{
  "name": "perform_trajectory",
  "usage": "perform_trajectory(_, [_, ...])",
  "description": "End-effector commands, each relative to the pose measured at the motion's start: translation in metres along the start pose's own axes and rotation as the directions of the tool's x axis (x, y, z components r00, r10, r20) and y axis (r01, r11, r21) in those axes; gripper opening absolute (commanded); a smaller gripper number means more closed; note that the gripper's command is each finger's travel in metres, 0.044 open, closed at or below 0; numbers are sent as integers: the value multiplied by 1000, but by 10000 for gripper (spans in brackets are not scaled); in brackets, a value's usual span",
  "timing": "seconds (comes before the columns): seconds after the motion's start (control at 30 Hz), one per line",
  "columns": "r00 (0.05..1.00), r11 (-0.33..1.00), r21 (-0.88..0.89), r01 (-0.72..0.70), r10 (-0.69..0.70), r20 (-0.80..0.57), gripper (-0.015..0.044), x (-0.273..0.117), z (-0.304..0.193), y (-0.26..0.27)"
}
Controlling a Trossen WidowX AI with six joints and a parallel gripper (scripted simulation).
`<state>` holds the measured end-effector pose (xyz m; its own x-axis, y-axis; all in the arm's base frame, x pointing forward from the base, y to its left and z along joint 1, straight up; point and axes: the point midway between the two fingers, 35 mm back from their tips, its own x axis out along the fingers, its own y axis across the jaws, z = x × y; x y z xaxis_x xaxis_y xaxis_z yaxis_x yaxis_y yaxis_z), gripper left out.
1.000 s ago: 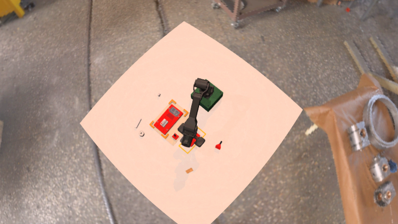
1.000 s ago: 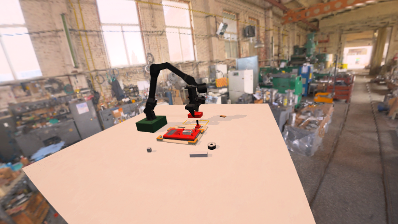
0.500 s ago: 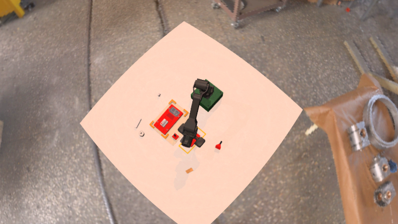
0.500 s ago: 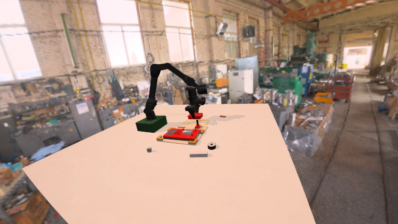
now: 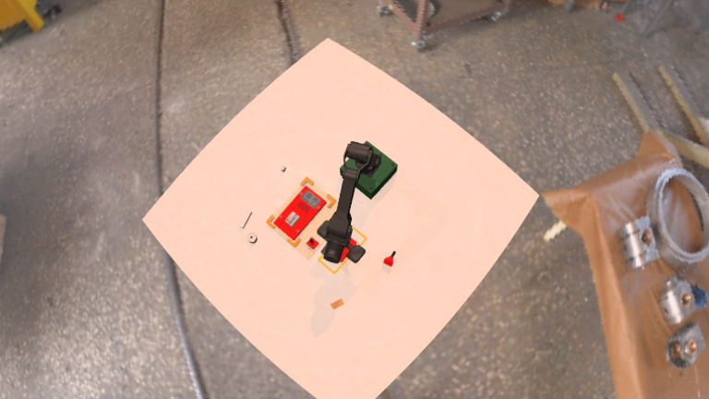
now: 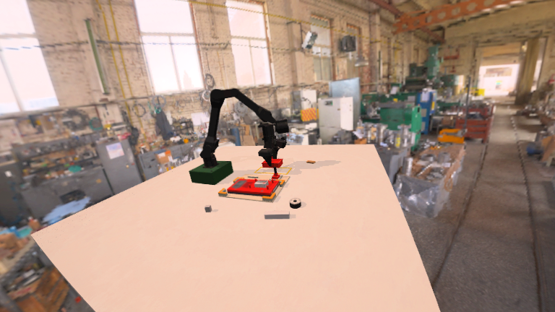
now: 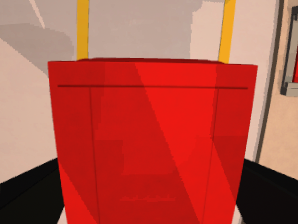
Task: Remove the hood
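Gripping red hood (image 5: 345, 254) (image 6: 272, 162) (image 7: 152, 135) | end effector (image 5: 342, 242) (image 6: 272, 158) (image 7: 150, 165): fingers fairly wide, clamped on hood's sides | hood: raised over yellow marked area (image 5: 327, 267) (image 6: 288, 170) (image 7: 83, 30), lower centre of top frame | toy car (image 5: 300, 213) (image 6: 252, 188): left of it there, on table (image 5: 421, 208) (image 6: 248, 263)

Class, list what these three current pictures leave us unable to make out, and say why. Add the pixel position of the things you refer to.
- Underside of the hood (image 5: 345, 254) (image 6: 272, 163) (image 7: 150, 135): faces away in all views.
- Hood's near end, wrist view: cut off by the bottom edge.
- Part of the yellow outline (image 5: 333, 272) (image 6: 273, 173) (image 7: 82, 30), top view: hidden by hand (image 5: 342, 243) (image 6: 273, 160) and hood.
- Lettering on the hood, wrist view: too faint.
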<state>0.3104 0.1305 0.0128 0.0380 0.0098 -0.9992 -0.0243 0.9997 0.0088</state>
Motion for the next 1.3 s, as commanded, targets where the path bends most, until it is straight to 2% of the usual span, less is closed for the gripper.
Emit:
perform_trajectory(0.0, [1000, 1000, 5, 0, 0, -6, 0, 4, -2, -1])
perform_trajectory(1.27, [1000, 1000, 5, 0, 0, -6, 0, 21, -3, -1])
